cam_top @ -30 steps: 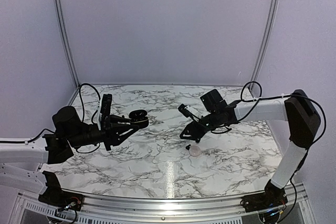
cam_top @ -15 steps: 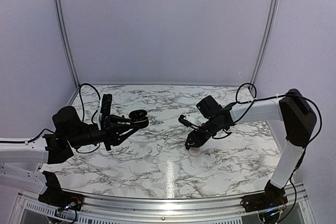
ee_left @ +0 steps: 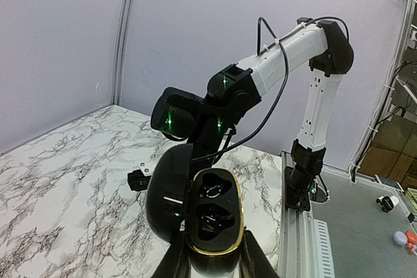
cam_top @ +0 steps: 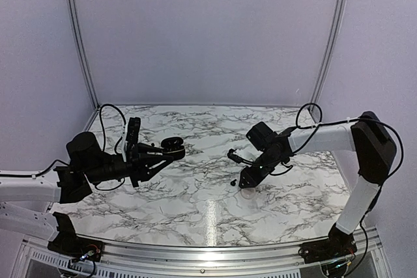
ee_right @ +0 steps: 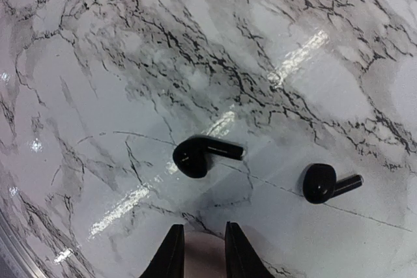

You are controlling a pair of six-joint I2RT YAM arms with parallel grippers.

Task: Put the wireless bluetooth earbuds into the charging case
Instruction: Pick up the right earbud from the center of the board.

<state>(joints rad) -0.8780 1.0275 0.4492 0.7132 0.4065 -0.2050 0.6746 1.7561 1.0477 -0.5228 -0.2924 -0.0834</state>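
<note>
Black and gold-rimmed, the charging case (ee_left: 210, 209) sits in the left pincer (ee_left: 212, 255), whose two fingers are closed against its sides and hold it up off the marble worktop (cam_top: 195, 193), on the left of the top view. Its lid (ee_left: 166, 196) is swung open to one side, and two moulded wells face upward. Further right, two black earbuds (ee_right: 195, 156) lie loose on the worktop, well apart from the case. One is just ahead of the right fingertips, and the second earbud (ee_right: 322, 182) is a little way off beside it. The right pincer (ee_right: 202, 242) is lowered to the worktop with its fingers drawn narrow. They are slightly open above a pale rounded thing (ee_right: 203, 255) that shows in the gap between them, and they touch neither earbud.
</note>
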